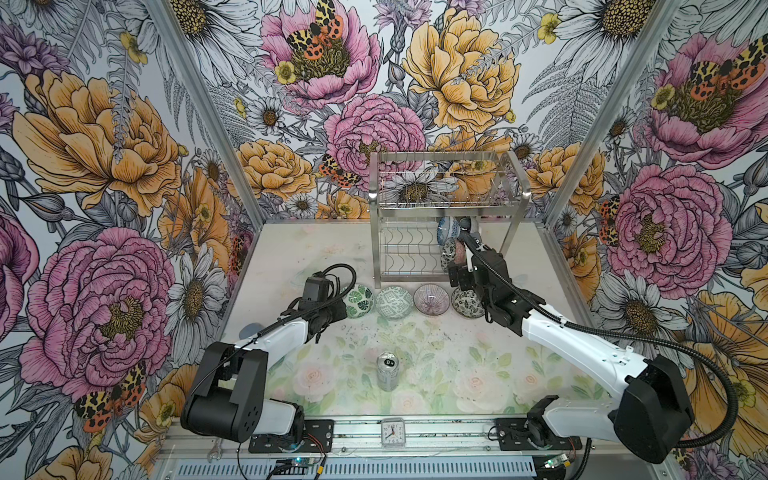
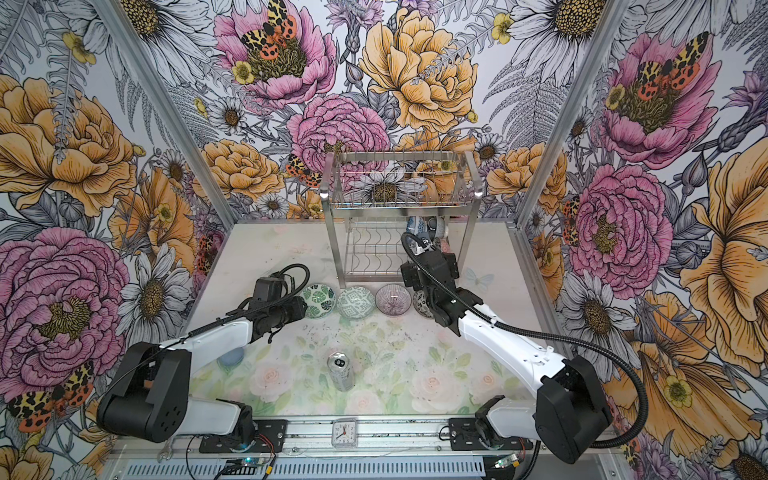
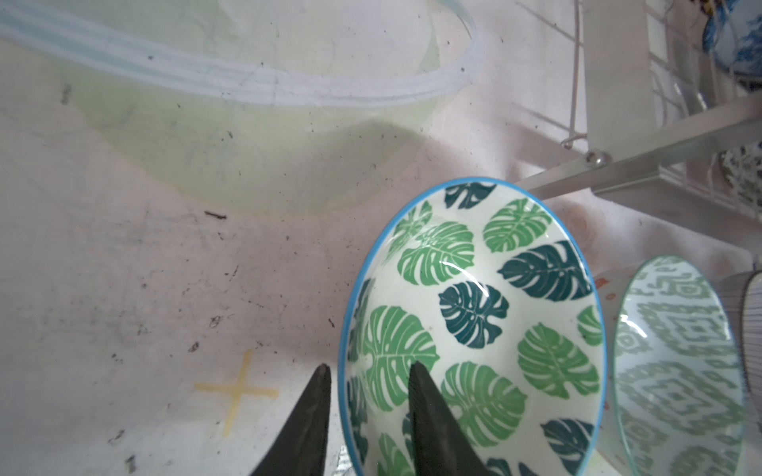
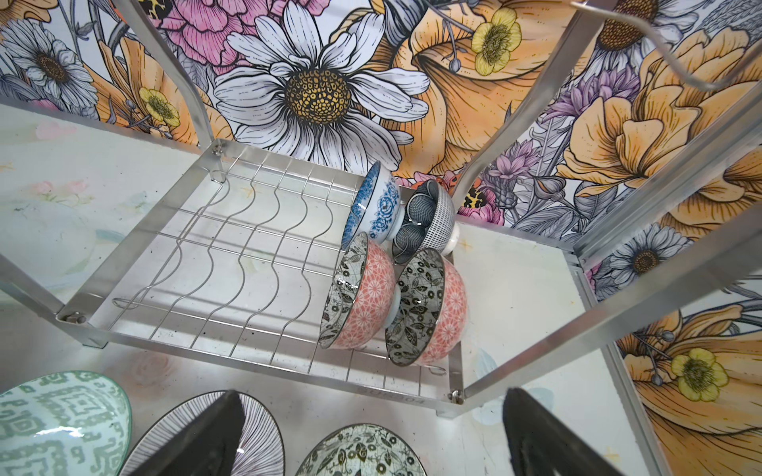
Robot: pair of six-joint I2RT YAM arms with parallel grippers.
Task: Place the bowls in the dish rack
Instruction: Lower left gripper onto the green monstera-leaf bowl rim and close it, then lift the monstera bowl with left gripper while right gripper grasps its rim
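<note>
Top views: we find the dish rack (image 1: 446, 206) standing at the back of the table (image 1: 291, 249), with four bowls (image 4: 363, 292) propped on edge at the right end of its lower tier. The right gripper (image 4: 371, 391) hangs wide open and empty above the row of four bowls (image 1: 431, 300) lying before the rack. The left gripper (image 3: 369, 366) straddles the rim of the leftmost, the green leaf bowl (image 3: 474, 321), one finger inside, one outside; we cannot tell whether it pinches. Nearer us stand a silver can (image 1: 387, 371) and a small clock (image 1: 392, 432).
</note>
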